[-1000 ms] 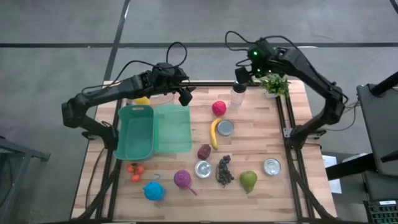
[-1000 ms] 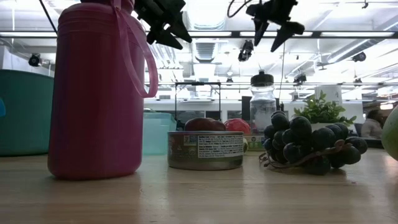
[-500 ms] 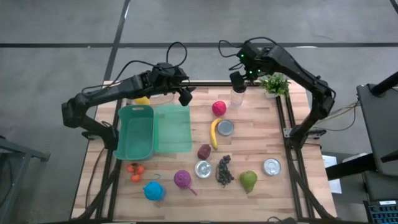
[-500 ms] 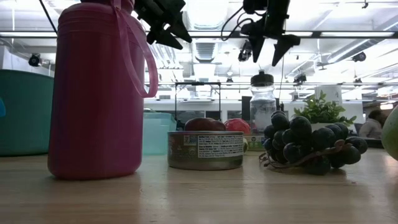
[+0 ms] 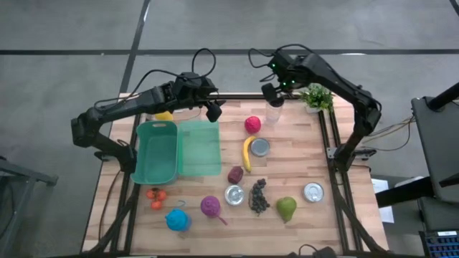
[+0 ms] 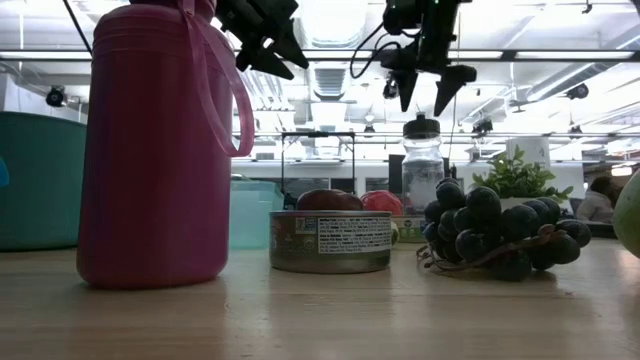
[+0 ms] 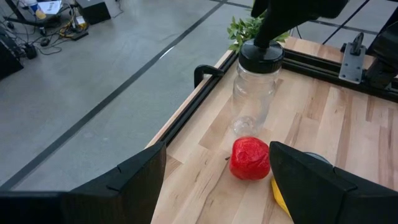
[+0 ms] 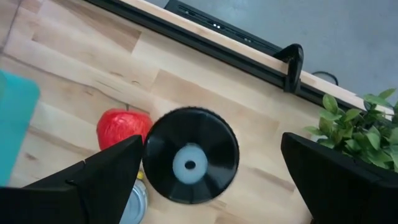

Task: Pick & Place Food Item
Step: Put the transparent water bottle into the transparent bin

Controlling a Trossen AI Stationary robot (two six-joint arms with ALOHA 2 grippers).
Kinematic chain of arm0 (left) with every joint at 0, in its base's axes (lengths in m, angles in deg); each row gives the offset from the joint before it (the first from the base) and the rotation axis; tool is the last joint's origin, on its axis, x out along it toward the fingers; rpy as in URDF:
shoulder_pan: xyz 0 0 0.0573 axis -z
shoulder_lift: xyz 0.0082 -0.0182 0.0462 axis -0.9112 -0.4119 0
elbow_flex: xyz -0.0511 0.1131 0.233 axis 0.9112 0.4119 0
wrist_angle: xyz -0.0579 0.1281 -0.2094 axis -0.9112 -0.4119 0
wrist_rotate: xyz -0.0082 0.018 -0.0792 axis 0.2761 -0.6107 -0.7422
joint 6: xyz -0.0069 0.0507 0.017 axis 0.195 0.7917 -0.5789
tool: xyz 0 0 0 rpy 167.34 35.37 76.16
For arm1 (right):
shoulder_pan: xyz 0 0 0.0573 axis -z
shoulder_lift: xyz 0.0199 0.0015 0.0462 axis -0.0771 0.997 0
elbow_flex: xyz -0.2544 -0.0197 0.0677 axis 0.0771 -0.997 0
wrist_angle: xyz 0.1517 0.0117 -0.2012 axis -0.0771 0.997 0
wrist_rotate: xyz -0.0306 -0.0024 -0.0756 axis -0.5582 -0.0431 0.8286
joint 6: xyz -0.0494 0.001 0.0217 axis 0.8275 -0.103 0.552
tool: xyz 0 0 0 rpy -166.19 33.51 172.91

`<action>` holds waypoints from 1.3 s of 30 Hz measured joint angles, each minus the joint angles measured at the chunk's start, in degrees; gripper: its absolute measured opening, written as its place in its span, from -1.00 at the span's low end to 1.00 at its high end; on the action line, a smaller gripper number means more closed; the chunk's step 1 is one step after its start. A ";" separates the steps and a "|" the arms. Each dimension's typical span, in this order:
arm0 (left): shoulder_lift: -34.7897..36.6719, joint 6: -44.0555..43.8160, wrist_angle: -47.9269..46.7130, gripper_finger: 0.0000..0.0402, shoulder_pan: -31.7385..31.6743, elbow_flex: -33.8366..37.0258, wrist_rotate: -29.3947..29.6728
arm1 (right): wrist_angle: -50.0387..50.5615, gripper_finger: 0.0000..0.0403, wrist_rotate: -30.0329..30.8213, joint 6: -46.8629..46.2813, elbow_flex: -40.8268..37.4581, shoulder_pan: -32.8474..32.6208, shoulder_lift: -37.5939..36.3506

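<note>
A clear bottle (image 5: pixel 274 112) with a black cap (image 8: pixel 189 163) stands upright on the wooden table near its far edge. My right gripper (image 6: pixel 427 98) hangs open just above the cap, fingers pointing down and clear of it. A red apple (image 5: pixel 252 124) lies beside the bottle, toward the table's left and near edges; it also shows in the left wrist view (image 7: pixel 250 158). A banana (image 5: pixel 247 154) lies nearer, next to a can (image 5: pixel 259 147). My left gripper (image 5: pixel 213 110) waits open in the air above the far right corner of the teal bins (image 5: pixel 199 147).
A potted plant (image 5: pixel 315 97) stands right of the bottle. Near the front edge lie grapes (image 5: pixel 258 196), a pear (image 5: pixel 287 208), two cans (image 5: pixel 234 194), a pink bottle (image 5: pixel 210 206), a blue object (image 5: pixel 178 219) and small tomatoes (image 5: pixel 156 197). A black rail (image 8: pixel 211 28) runs along the far edge.
My right gripper has come down and toward the table's left edge, ending over the bottle's cap, and its fingers have tipped more steeply downward. The bottle and the other objects have stayed put.
</note>
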 joint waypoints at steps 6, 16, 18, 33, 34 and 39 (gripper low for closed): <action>0.00 -0.02 0.01 0.45 -0.02 0.00 0.00 | -1.34 0.90 -0.02 0.00 -0.33 -0.01 0.53; 0.00 -0.02 0.02 0.45 0.00 0.00 0.00 | -1.78 0.90 -0.32 -0.46 -1.97 -0.07 0.56; 0.00 -0.02 0.00 0.45 -0.01 0.00 0.00 | -1.95 0.90 -1.18 -0.46 -2.43 -0.07 0.56; 0.00 -0.19 0.00 0.45 -0.02 0.00 0.00 | -2.84 0.90 -3.20 -1.85 -4.66 -0.07 0.60; 0.00 -0.18 0.00 0.45 0.00 0.00 0.00 | -2.84 0.90 -3.27 -1.97 -4.78 -0.09 0.60; 0.00 -0.17 0.00 0.45 0.01 0.00 0.00 | -2.83 0.90 -4.49 -3.02 -5.76 -0.21 0.60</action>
